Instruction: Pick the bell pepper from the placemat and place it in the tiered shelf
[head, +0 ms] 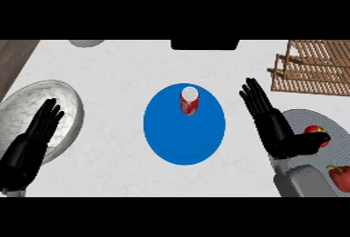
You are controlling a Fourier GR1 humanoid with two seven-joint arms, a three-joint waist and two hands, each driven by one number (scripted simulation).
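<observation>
White marbled stone makes up the table [123,78], with a blue oval mat [184,134] at its middle carrying a small red-and-white can [189,100] near its far end. The bell pepper [340,177] lies at the near right, on a grey placemat [308,118] that runs off the right edge, and a second red vegetable, perhaps a tomato [315,131], sits on the same placemat just beyond it. The wooden tiered shelf [315,67] stands at the far right corner. The main risk from here seems to be picking the wrong red item: the right robot hand [273,122] sits closer to the tomato than to the pepper, its thumb almost against it, and a closing motion there could catch or nudge the tomato instead. The pepper also lies close beside the grey forearm, partly cut off by the frame, so reaching it would probably call for drawing the wrist back. That right robot hand is open, fingers straight and pointing away, holding nothing. The left robot hand [34,139] rests open at the left edge over a marbled bowl [68,99], also empty.
</observation>
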